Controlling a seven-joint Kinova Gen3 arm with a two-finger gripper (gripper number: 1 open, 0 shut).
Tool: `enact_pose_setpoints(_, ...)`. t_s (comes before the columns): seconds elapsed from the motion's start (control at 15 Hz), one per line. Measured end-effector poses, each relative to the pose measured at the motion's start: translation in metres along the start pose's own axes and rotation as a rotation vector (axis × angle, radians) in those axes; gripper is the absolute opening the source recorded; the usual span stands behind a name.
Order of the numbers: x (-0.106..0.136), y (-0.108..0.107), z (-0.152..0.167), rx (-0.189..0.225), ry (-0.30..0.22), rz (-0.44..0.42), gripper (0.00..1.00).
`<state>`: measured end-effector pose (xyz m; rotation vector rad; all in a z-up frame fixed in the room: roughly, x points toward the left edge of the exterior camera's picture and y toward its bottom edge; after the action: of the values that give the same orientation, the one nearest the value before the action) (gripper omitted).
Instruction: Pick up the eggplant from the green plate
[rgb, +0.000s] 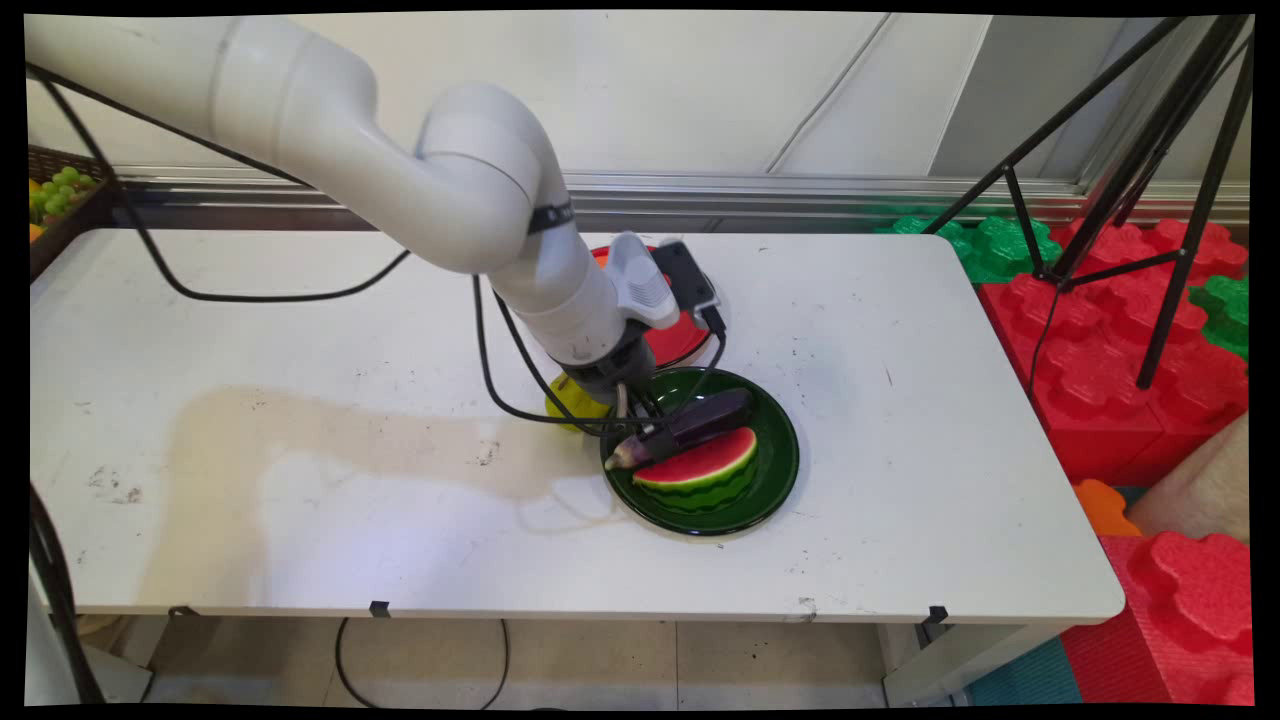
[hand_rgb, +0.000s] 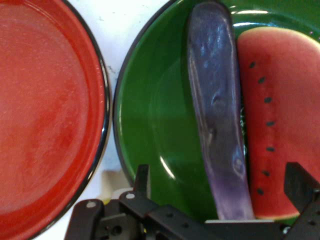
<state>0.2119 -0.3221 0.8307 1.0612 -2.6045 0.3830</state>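
Note:
My gripper (rgb: 638, 418) hangs low over the left side of a dark green plate (rgb: 782, 470), and it is open. A purple eggplant (rgb: 695, 424) lies across the plate, its stem end pointing to the plate's left rim. In the hand view the eggplant (hand_rgb: 216, 105) runs up between my two fingers (hand_rgb: 143, 176), which stand wide apart on either side of its near end without touching it. A watermelon slice (rgb: 700, 470) rests in the plate right beside the eggplant. The slice (hand_rgb: 280, 115) shows red flesh and black seeds.
A red plate (rgb: 682, 342) sits just behind the green one, partly hidden by my wrist; the red plate (hand_rgb: 45, 115) holds an orange fruit. A yellow-green fruit (rgb: 568, 406) lies left of the green plate. A basket with grapes (rgb: 58, 190) stands at the far left. Black cables hang near my hand.

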Motion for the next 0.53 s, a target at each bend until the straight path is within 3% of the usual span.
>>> enact_pose_setpoints(0.53, -0.001, -0.004, 0.039, -0.021, 0.007, -0.016, 1.0)
